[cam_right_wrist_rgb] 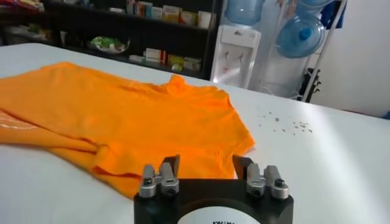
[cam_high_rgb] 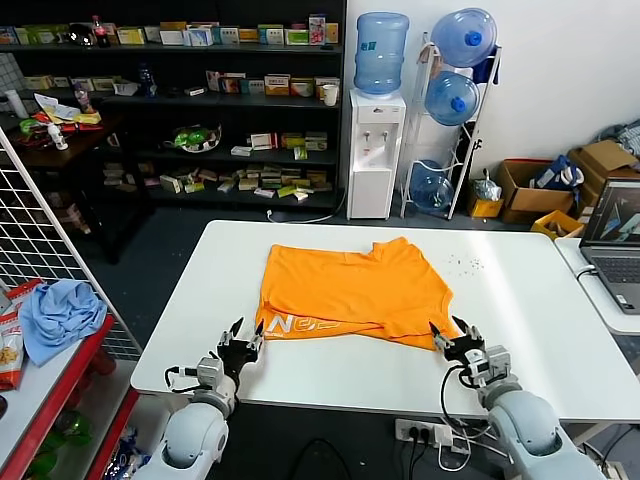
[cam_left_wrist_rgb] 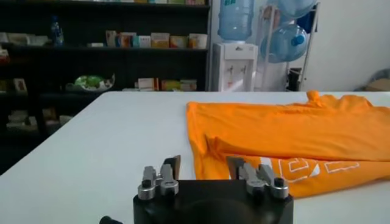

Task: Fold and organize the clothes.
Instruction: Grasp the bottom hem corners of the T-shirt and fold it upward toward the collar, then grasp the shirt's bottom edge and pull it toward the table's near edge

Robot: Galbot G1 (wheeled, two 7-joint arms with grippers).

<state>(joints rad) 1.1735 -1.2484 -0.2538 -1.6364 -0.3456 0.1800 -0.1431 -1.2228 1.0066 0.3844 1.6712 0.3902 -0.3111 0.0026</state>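
Lying on the white table (cam_high_rgb: pixel 520 300): orange T-shirt (cam_high_rgb: pixel 350 290), partly folded, lettering along the near edge. Hovering empty at its near corners, jaws spread wide: left gripper (cam_high_rgb: pixel 245 338), right gripper (cam_high_rgb: pixel 452 335). Risking a loose fold springing open, or snagging one layer only.

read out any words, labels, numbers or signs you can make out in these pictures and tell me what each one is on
"Ne": the start of the white lettering on the folded-up near edge of the orange T-shirt; the rest is creased and cannot be read.
Small print on the right hand's housing, cut off at the frame edge: unreadable.
Boxes and packets on the shelves: too small to read.
Labels on the water bottles: too small to read.
Laptop screen: nothing legible.
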